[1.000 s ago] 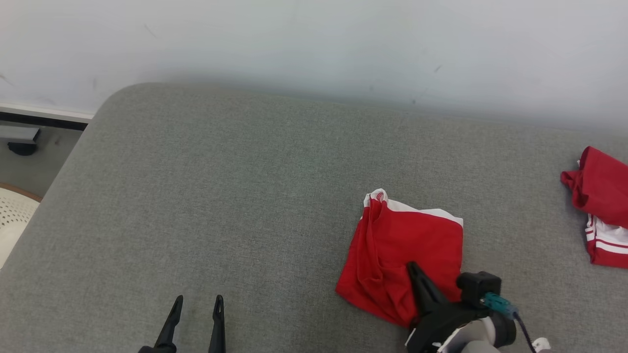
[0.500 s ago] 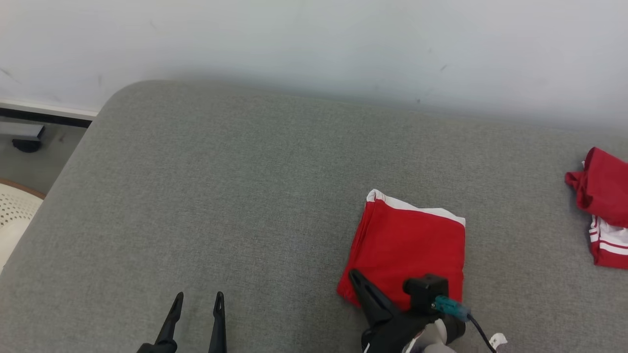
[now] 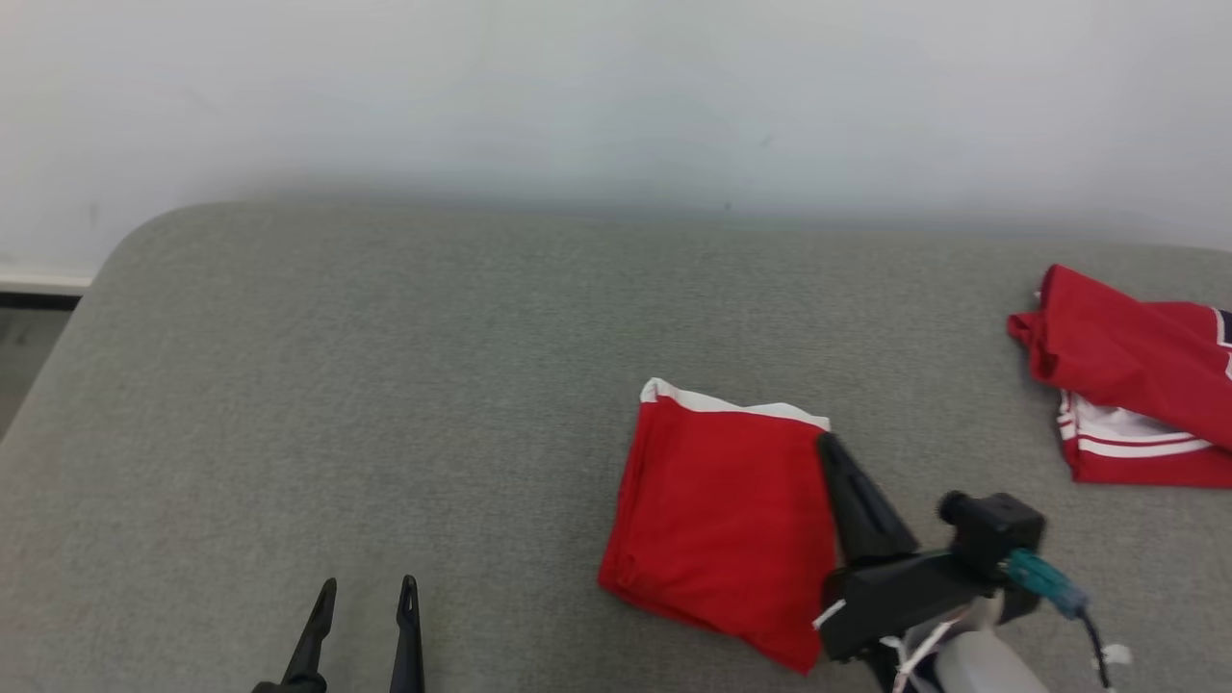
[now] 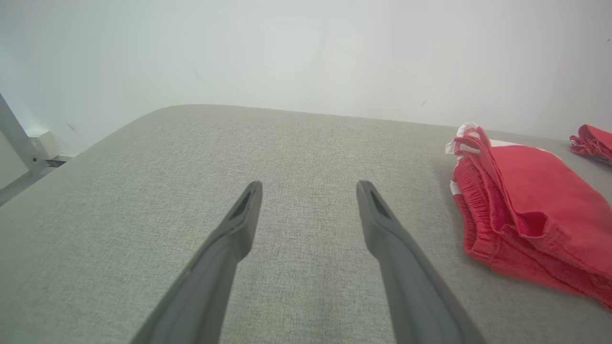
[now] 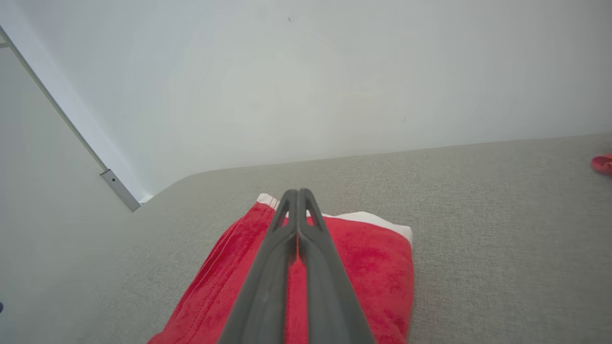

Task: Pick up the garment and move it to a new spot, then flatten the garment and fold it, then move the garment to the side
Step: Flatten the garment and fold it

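So, the folded red garment [image 3: 717,510] is lying flat on the grey cushion [image 3: 385,385], a bit right of the middle, with its white band at the far edge and the layers stacked pretty neatly. The right gripper [image 3: 830,448] sits over its right-hand edge with both fingers pressed tight together and nothing pinched between them. Can't tell if it's actually touching the cloth or just above it. The left gripper [image 3: 369,587] is spread wide over bare cushion, empty, well apart from the garment. A second red garment with white stripes [image 3: 1126,385] is off at the far right.

To me the fold looks done, so what's left is shifting it sideways. I'd catch every layer at the thick edge, not just the top one, and go low and slow so the stack doesn't peel open.
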Motion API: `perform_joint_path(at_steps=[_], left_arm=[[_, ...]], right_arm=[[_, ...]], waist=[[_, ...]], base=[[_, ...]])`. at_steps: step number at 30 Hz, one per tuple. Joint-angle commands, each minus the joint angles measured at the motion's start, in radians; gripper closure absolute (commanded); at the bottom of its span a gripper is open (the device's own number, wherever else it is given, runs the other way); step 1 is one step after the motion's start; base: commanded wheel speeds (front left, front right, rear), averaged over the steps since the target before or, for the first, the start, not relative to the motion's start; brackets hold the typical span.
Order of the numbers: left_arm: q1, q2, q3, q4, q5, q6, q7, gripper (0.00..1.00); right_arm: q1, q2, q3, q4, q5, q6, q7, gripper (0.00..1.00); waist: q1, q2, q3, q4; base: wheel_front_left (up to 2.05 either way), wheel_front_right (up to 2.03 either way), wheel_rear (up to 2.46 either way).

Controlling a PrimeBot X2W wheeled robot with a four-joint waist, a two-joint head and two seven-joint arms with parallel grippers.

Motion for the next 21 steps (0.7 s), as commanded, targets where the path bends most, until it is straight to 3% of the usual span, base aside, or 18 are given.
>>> perform_joint_path(at_steps=[1,12,18,20,21], left_arm=[[0.006,0.001,0.001,-0.005,0.011,-0.001,-0.003,0.0],[0.021,0.001,0.041,-0.029,0.03,0.004,-0.003,0.0],[0.033,0.001,0.082,-0.045,0.032,0.005,-0.003,0.0],[0.033,0.001,0.093,-0.048,0.033,0.001,-0.003,0.0],[0.036,0.001,0.095,-0.05,0.034,-0.001,-0.003,0.0]], right_arm=[[0.02,-0.006,-0.022,-0.013,-0.01,-0.002,0.0,1.0],[0.206,-0.001,-0.276,-0.219,-0.096,-0.002,0.0,1.0],[0.307,0.028,-0.334,-0.29,-0.138,-0.002,0.0,1.0],[0.334,0.035,-0.324,-0.294,-0.153,-0.002,0.0,0.63],[0.343,0.038,-0.318,-0.293,-0.158,-0.002,0.0,0.51]], waist=[[0.0,0.0,-0.012,-0.041],[0.0,0.0,-0.028,-0.142],[0.0,0.0,-0.032,-0.165],[0.0,0.0,-0.034,-0.169],[0.0,0.0,-0.036,-0.171]], base=[[0.0,0.0,0.0],[0.0,0.0,0.0],[0.0,0.0,0.0],[0.0,0.0,0.0],[0.0,0.0,0.0]])
